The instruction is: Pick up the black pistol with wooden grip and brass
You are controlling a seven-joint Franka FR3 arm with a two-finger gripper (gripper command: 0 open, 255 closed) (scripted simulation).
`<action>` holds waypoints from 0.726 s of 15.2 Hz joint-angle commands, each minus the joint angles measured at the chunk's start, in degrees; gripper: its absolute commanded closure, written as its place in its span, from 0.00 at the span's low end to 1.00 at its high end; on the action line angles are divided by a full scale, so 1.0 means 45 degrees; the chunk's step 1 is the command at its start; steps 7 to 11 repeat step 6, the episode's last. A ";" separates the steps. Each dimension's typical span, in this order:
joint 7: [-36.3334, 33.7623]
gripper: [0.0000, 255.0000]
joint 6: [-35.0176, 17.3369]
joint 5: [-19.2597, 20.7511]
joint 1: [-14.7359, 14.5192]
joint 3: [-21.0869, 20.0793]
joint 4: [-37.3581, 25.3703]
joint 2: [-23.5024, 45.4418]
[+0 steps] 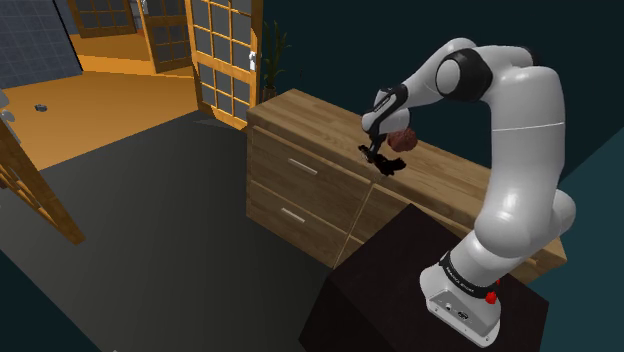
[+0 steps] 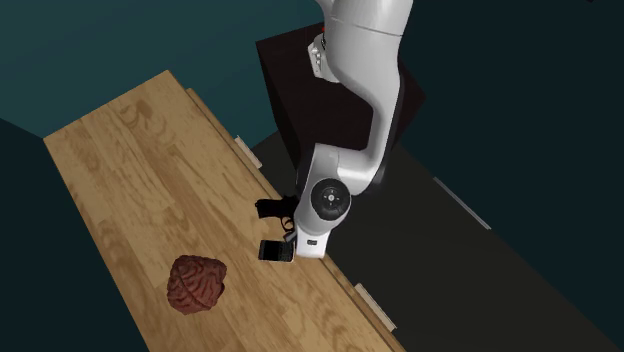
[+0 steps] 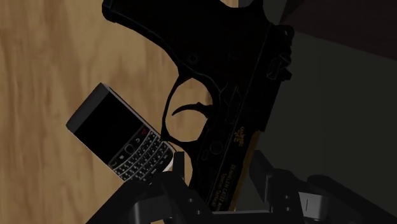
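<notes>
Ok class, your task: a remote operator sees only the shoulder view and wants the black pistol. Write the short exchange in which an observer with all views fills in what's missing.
Operator: What's that dark clutter under the gripper?
Observer: Beside the pistol, a black keypad phone lies on the wooden top, next to the trigger guard.
Operator: Is the gripper lined up?
Observer: In the wrist view it straddles the pistol's barrel end, which carries gold markings.
Operator: And the reddish lump?
Observer: Brain-shaped, apart from both, further in from the front edge.
</notes>
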State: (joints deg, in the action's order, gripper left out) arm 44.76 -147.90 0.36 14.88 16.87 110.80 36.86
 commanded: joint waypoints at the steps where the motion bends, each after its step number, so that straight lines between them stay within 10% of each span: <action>1: 0.0023 1.00 0.0265 0.0046 -0.0028 0.0054 -0.0025 -0.0246; 11: 0.0025 1.00 0.0621 0.0136 -0.0109 0.0149 0.0051 -0.0684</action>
